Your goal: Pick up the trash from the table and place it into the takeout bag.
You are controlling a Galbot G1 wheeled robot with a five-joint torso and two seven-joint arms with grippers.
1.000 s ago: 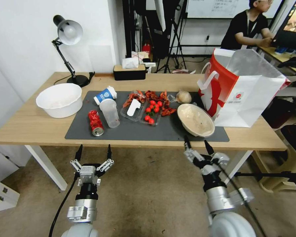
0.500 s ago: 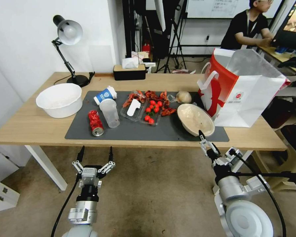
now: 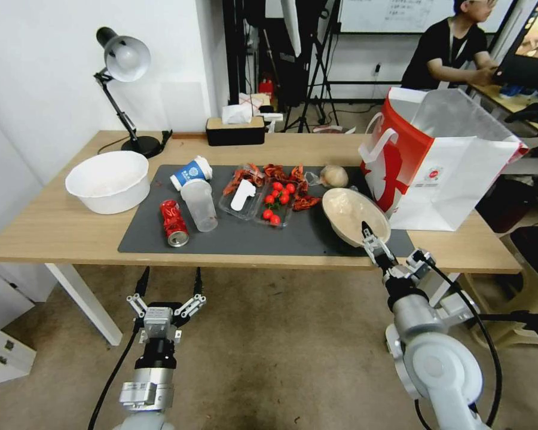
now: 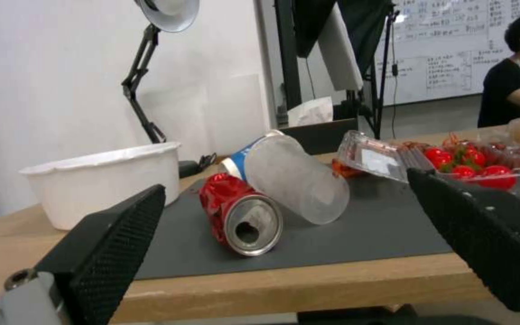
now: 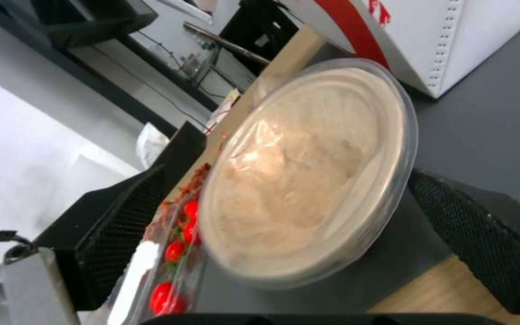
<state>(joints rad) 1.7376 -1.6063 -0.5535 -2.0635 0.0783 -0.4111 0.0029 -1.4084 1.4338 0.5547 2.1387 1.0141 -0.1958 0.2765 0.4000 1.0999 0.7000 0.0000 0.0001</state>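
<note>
two spread fingers of the right gripper [image 3: 373, 239] straddle the near rim of the shallow bowl [image 3: 354, 217], seemingly not yet touching; left gripper [image 3: 168, 280] waits, fingers apart, in front of the counter [image 3: 54, 230].

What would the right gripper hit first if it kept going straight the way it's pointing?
Most likely the beige bowl. The right gripper is open at the bowl's near rim, fingers on either side of it. Whether they already touch the rim is unclear.
</note>
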